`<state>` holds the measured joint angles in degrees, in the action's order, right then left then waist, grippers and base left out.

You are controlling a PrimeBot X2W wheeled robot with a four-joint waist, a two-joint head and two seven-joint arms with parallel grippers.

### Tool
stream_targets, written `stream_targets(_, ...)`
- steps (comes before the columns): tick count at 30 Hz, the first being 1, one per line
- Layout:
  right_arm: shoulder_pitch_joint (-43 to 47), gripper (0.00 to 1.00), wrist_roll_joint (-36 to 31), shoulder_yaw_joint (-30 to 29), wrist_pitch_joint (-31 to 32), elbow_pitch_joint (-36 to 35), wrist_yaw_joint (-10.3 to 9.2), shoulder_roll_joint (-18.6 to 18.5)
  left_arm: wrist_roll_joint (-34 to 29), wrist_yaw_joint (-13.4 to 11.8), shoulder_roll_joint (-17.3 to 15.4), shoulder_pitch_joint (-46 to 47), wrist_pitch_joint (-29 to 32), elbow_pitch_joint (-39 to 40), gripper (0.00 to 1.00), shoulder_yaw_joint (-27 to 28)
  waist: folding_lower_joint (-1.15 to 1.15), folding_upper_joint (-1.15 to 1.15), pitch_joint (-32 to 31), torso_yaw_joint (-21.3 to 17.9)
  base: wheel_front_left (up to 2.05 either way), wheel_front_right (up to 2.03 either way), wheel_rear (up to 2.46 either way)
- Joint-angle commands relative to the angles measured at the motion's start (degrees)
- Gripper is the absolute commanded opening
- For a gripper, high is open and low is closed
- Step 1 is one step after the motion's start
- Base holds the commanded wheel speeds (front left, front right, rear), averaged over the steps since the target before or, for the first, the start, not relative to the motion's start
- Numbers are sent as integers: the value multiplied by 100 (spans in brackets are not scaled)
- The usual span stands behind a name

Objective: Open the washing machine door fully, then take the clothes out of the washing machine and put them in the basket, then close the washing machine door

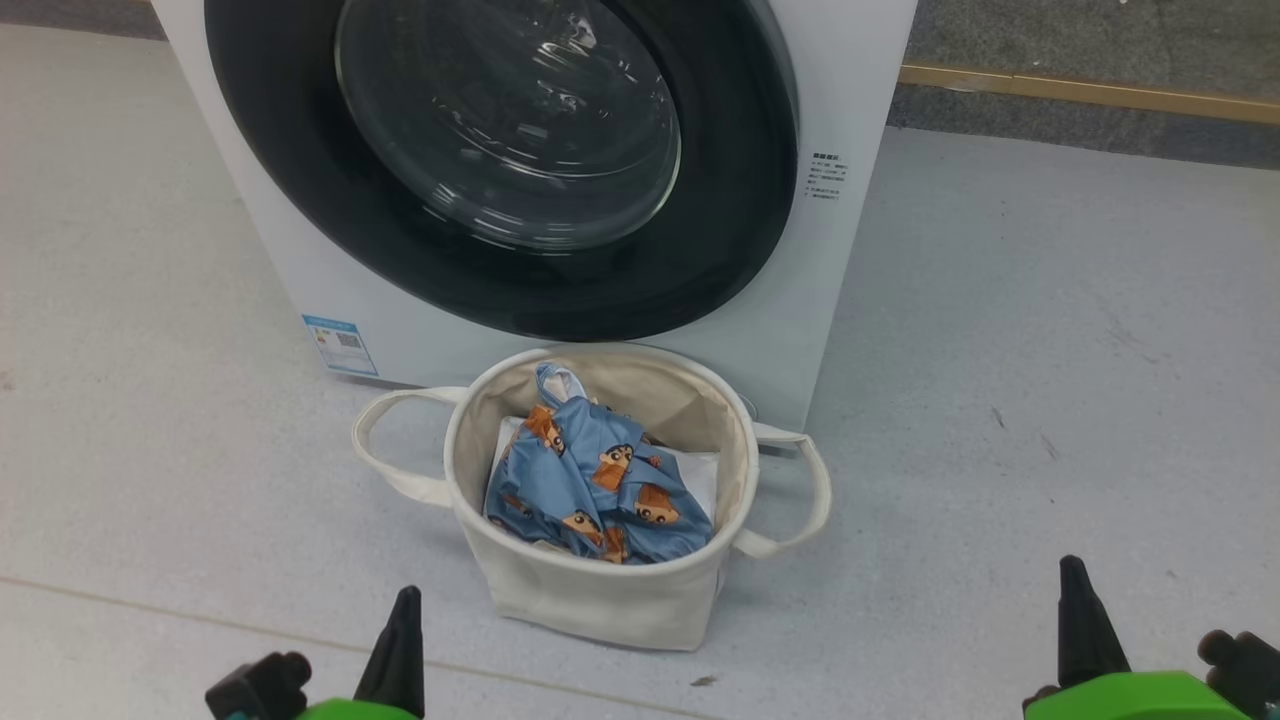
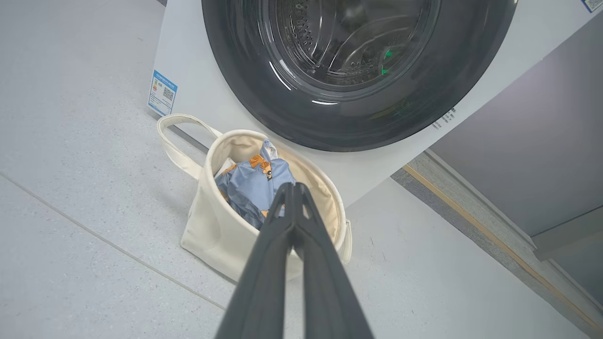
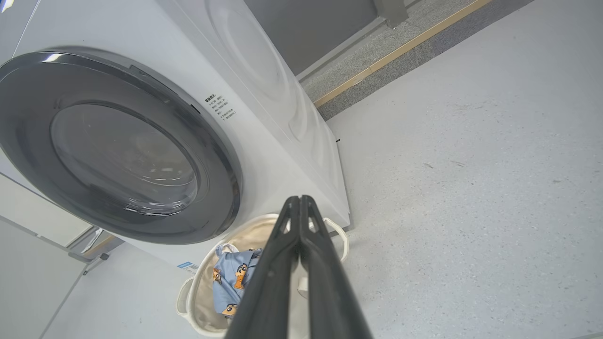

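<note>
Dark fingers of left gripper (image 1: 405, 600) pressed together, gripping nothing; right gripper (image 1: 1072, 570) the same, empty. Both high over the floor (image 1: 1050, 350), apart from the basket (image 1: 600, 600) standing ahead between them. Clothes (image 1: 595, 480) lie inside the basket on a white sheet (image 1: 700, 468). Just behind, washing machine door (image 1: 300, 200) sits flush on washing machine (image 1: 860, 60).
</note>
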<state>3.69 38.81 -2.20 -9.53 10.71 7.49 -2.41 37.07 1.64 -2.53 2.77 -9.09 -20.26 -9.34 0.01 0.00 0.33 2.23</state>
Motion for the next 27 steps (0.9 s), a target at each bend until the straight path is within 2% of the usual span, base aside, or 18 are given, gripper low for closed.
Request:
stream_targets(1,-252,0,137,4,34,-139,1,-93,131,64,-48,261,39,230,0,126,-1,0,0,-2,0,0,0)
stream_targets(27,-465,0,1739,-63,451,-2,1,-124,1759,219,-66,282,467,348,0,531,-1,0,-4,-68,0,0,0)
